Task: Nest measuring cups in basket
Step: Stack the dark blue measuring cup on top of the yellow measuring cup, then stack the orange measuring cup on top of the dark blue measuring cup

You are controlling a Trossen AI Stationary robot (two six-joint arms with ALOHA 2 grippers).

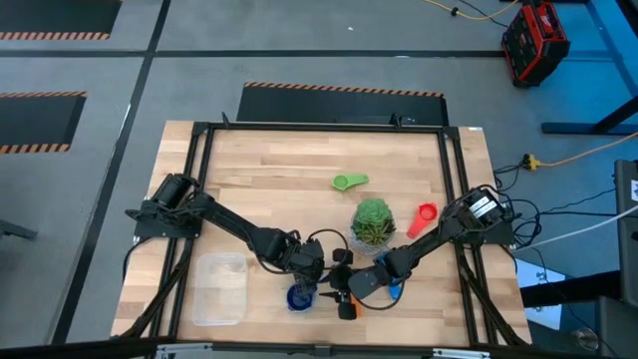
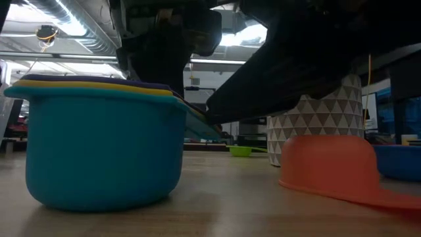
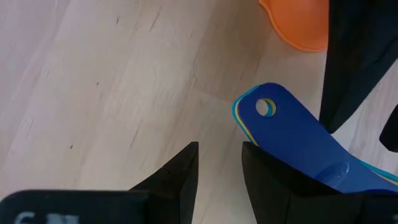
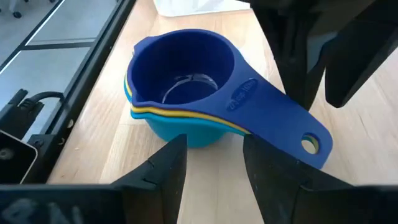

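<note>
Measuring cups are partly nested: in the high view a blue stack (image 1: 298, 296) sits beside the empty basket (image 1: 219, 288), while green (image 1: 349, 181), red (image 1: 423, 217) and orange (image 1: 346, 309) cups lie loose. Wrist views show the left gripper (image 3: 219, 163) and right gripper (image 4: 211, 158) parted, holding nothing.

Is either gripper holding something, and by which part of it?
Nothing is held. The left gripper is open beside the blue handle of the nested measuring cups, with nothing in its gap; the right gripper is open, empty.
</note>
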